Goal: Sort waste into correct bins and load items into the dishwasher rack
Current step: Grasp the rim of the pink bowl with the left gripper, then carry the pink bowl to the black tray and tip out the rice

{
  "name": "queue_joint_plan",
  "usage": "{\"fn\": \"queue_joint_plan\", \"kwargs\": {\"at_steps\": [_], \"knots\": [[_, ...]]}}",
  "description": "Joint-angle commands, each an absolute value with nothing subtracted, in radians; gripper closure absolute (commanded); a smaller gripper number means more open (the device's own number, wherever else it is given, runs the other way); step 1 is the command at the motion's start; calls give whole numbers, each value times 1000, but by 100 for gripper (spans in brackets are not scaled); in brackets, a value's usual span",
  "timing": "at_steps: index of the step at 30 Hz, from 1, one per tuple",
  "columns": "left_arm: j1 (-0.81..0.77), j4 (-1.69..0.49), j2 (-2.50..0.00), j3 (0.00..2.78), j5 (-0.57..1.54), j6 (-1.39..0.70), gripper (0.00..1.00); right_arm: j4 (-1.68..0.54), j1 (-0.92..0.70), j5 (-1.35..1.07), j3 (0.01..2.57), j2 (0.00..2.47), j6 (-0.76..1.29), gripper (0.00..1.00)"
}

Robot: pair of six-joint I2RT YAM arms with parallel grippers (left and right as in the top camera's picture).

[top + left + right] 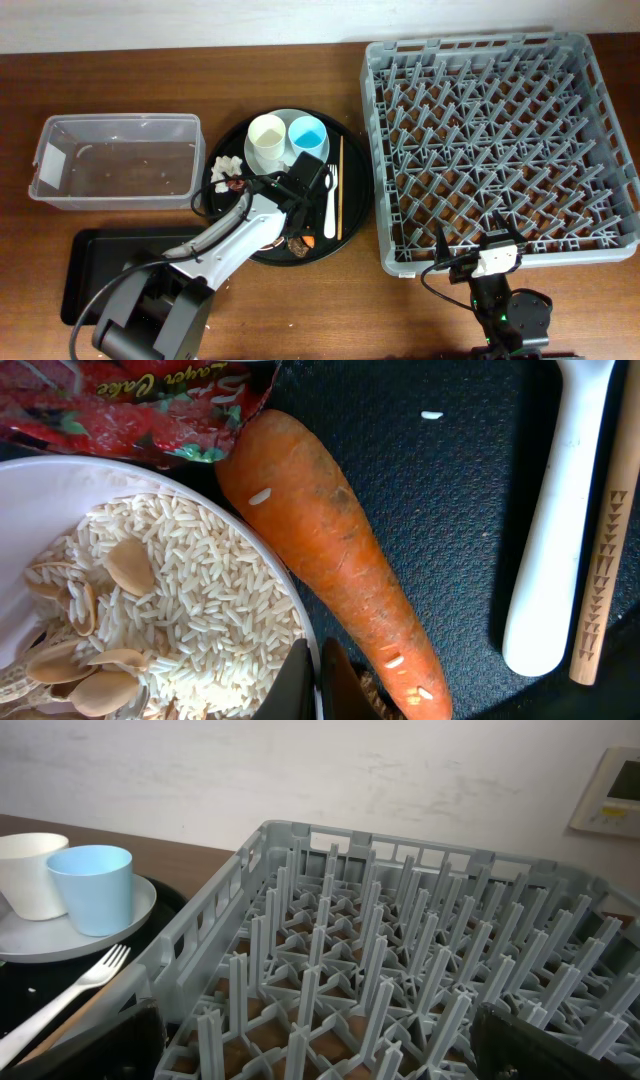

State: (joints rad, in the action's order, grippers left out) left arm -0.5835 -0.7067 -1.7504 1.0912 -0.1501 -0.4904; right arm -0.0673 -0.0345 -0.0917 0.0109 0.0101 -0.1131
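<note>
In the left wrist view my left gripper (320,682) is shut on the rim of the white-pinkish bowl (40,510), which holds pale rice and seed shells (170,600). The orange carrot (330,550) lies right beside the jaws, and the red wrapper (130,405) lies above the bowl. The white fork (560,510) and a chopstick (608,530) lie to the right. Overhead, this gripper (290,225) is over the round tray. My right gripper (320,1040) is open and empty at the front edge of the grey rack (470,45).
The round black tray (356,190) also carries a cream cup (266,140) and a blue cup (307,135) on a pale plate (285,117), plus tissue bits (226,168). The clear tub (120,120) stands at the left, with the shallow black tray (100,270) in front of it.
</note>
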Motion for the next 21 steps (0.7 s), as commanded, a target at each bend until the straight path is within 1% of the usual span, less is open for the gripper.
{"fn": "queue_joint_plan", "kwargs": {"at_steps": [1,5,7,10,13,16,18,20,21], "knots": [[-583,-711,-1773,1081,-155,-488,99,-72,-39,-94,6,4,-119,1],[-583,-750,-1771,1121,-174,-474,99,-72,-39,-93,6,3,-119,1],[-583,-811,-1771,1171,-210,-455,99,-72,-39,-93,6,4,-119,1],[-583,-859,-1770,1222,-211,-451,99,-72,-39,-94,6,4,-119,1],[-583,-886,-1726,1250,-234,-451,99,-72,-39,-94,6,4,-119,1],[-580,-929,-1628,1250,-279,-452,99,-72,-39,-93,6,4,-119,1],[-551,-975,-1464,1250,-315,-451,99,-72,-39,-94,6,4,-120,1],[-481,-1031,-1349,1250,-315,-451,99,-72,-39,-93,6,4,-119,1],[-404,-1090,-1290,1249,-314,-451,99,-72,-39,-94,6,4,-120,1]]}}
